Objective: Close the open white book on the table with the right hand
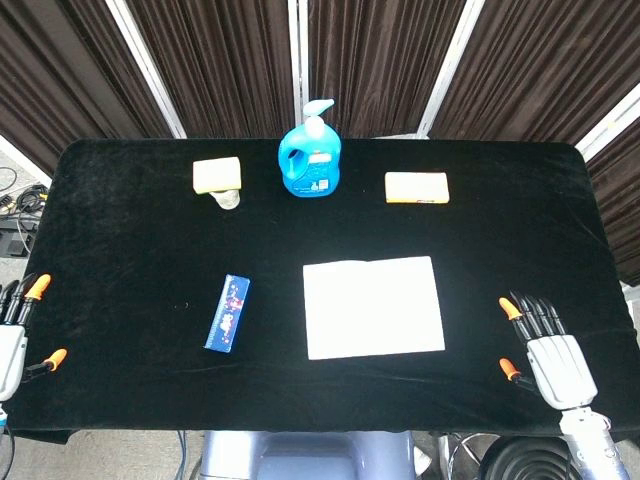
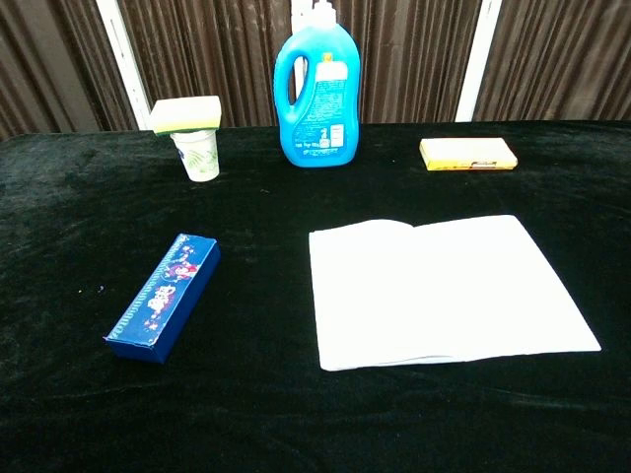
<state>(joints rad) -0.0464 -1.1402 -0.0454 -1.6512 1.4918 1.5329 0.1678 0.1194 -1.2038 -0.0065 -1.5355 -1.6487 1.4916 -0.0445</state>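
Observation:
The white book [image 1: 373, 306] lies open and flat on the black table, a little right of centre; the chest view shows its two blank pages [image 2: 444, 288] with the spine fold running front to back. My right hand [image 1: 545, 355] hovers at the table's front right edge, fingers spread and holding nothing, a good span to the right of the book. At the far left edge hovers my left hand [image 1: 14, 330], also holding nothing. Neither hand shows in the chest view.
A blue box [image 1: 228, 312] lies left of the book. At the back stand a blue detergent bottle [image 1: 310, 155], a yellow sponge on a paper cup [image 2: 193, 138] and a yellow box [image 1: 417, 187]. The black table [image 1: 120, 250] reaches under the hands.

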